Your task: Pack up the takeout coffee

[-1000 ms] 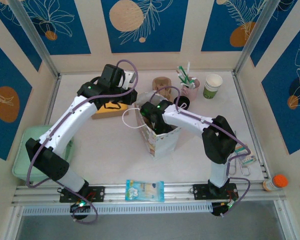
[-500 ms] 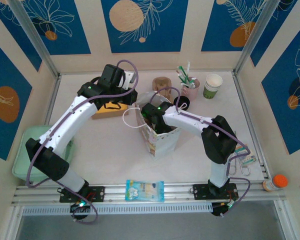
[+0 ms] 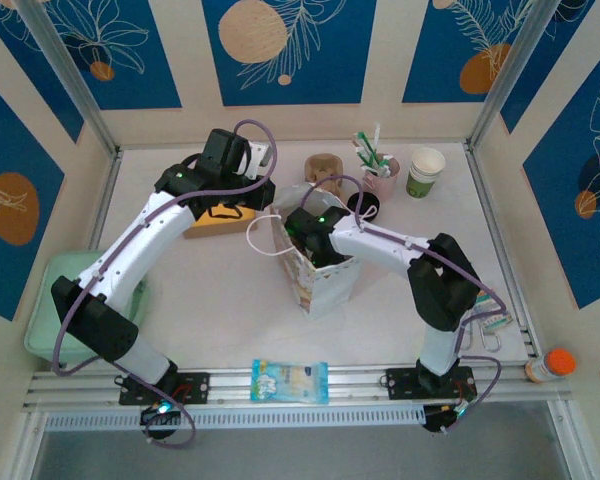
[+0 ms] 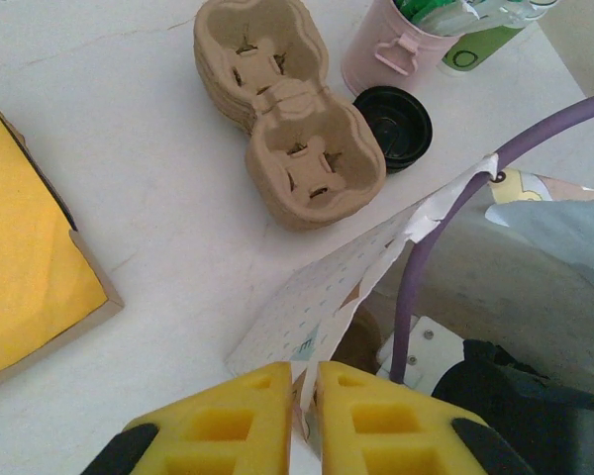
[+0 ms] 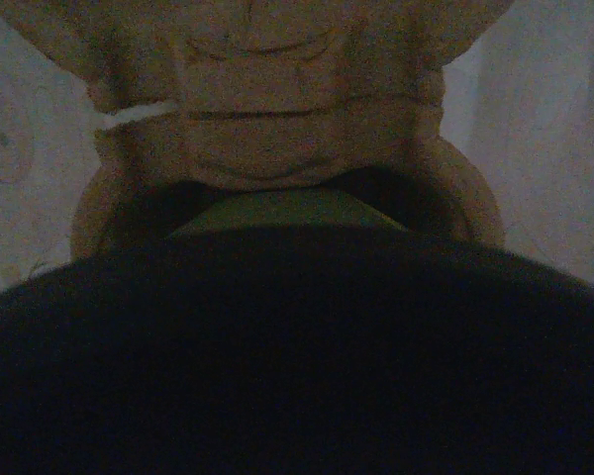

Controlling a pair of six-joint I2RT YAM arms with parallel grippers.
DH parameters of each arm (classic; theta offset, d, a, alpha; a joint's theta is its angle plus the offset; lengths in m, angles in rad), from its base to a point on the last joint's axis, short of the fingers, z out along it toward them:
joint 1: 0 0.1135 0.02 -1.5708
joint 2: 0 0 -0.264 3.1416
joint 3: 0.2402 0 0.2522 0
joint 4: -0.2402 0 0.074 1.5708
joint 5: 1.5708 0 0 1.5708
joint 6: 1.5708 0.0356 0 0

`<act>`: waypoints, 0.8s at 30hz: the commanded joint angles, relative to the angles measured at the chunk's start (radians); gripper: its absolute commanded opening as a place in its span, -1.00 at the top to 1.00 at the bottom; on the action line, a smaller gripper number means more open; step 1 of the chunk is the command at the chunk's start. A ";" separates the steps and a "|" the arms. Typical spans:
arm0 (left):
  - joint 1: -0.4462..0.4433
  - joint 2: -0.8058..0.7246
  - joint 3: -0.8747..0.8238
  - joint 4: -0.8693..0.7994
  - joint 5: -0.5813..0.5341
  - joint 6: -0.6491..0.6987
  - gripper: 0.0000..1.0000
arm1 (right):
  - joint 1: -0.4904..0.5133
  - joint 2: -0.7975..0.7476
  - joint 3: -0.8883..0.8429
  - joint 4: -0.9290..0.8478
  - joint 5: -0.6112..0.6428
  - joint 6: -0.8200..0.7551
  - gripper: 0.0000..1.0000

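With the left gripper (image 4: 302, 384) clamped on the rim of the paper bag (image 3: 326, 286) and the right gripper (image 3: 302, 231) sunk inside it, its grip not discernible, I judge the coffee-placing step underway; next I must release the takeout coffee (image 3: 426, 172), which is already inside the bag.

paper bag (image 3: 325, 285): upright | cardboard cup carrier (image 4: 287, 109): behind bag | pink utensil cup (image 3: 381, 181): behind-right of bag | black lid (image 4: 393, 114): near bag, behind-right | yellow box (image 3: 218, 218): behind-left of bag | snack packet (image 3: 290, 381): before bag
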 commanded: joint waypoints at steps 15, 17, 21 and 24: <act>-0.014 -0.023 0.025 0.001 -0.003 0.008 0.70 | -0.012 0.113 -0.123 0.203 0.073 0.002 -0.07; -0.014 -0.023 0.025 0.001 -0.005 0.007 0.70 | -0.012 0.116 -0.125 0.208 0.073 0.003 -0.07; -0.014 -0.021 0.025 0.002 -0.002 0.005 0.70 | -0.012 0.128 -0.128 0.211 0.074 0.002 -0.14; -0.015 -0.020 0.027 0.001 -0.004 0.006 0.70 | -0.012 0.134 -0.128 0.213 0.073 0.001 -0.26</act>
